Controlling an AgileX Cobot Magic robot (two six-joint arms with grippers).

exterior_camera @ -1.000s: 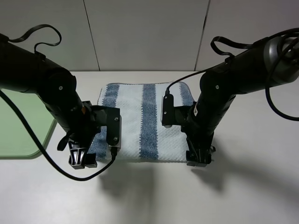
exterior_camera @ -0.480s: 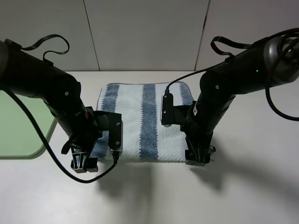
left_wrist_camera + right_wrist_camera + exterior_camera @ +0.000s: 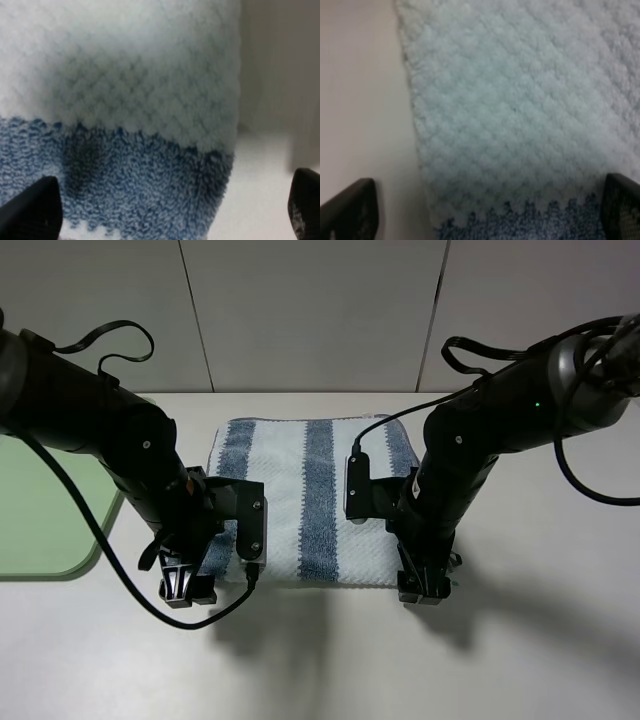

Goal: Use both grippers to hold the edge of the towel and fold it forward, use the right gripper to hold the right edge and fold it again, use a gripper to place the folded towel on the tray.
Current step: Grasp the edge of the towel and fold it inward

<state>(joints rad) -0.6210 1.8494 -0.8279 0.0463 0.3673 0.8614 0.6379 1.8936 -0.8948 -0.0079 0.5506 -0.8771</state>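
A: Exterior high view. Item one: left gripper (image 3: 186,585), jaws apart, nothing held, tips pointing down at the near left corner of the striped terry towel (image 3: 315,495).

B: Item two?

A: Right gripper (image 3: 422,587), jaws likewise spread wide, empty, at the near right corner. In each wrist view, one tip is over cloth and the other over bare table (image 3: 540,640), so each pair straddles the near edge.

B: Location of the towel?

A: Flat on the table, between the two grippers and stretching away beyond them. The light-green tray (image 3: 40,515) lies well outboard of the left gripper.

B: Handling note for the first fold?

A: By my judgement: lower both grippers until the tips meet the tabletop and close on the near edge at the same moment. Lift evenly and carry forward in step so the stripes stay aligned. A shallow bite risks the cloth slipping out, and an uneven lift would skew the fold.
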